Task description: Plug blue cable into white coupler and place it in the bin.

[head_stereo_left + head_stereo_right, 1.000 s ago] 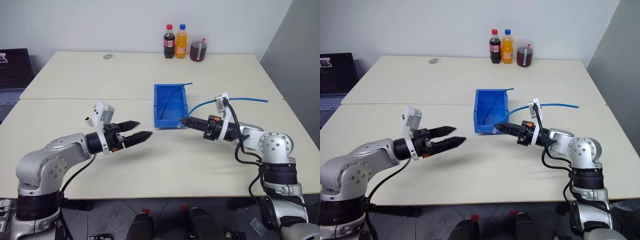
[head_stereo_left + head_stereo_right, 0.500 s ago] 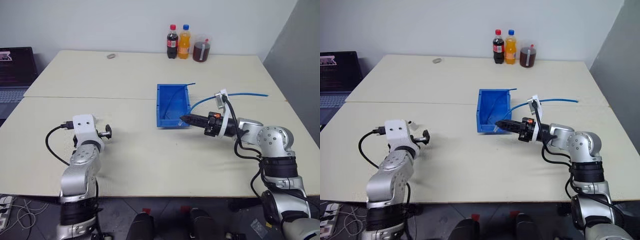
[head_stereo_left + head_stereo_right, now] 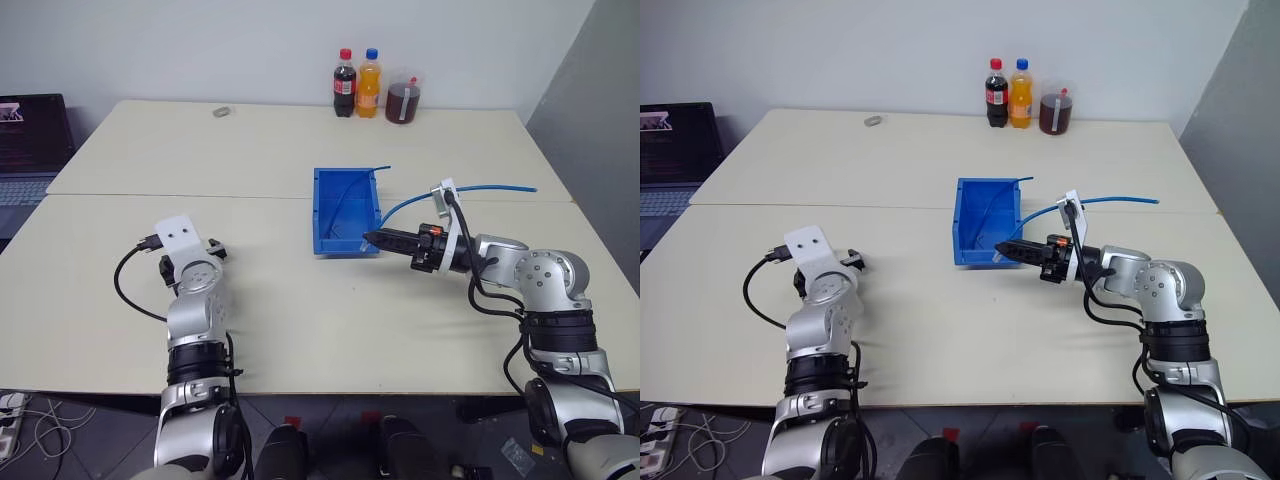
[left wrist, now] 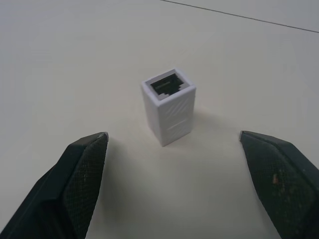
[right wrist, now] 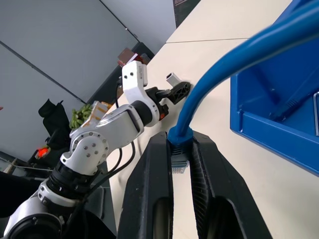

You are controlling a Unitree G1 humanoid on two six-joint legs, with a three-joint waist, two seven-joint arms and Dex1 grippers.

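We see the white coupler (image 4: 168, 106) standing upright on the table (image 3: 300, 320), socket up, between our left gripper (image 4: 174, 184)'s wide-spread fingers, untouched. Our right gripper (image 5: 182, 149) is clenched on the blue cable (image 5: 239, 57) near its clear plug, just beside the bin (image 3: 345, 212)'s front lip

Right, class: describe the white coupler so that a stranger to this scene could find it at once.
Start at the cream table and go to its left half, well away from the bin. The white coupler stands upright there, just ahead of the open left pincer. It is a tiny white block, dark socket facing up.
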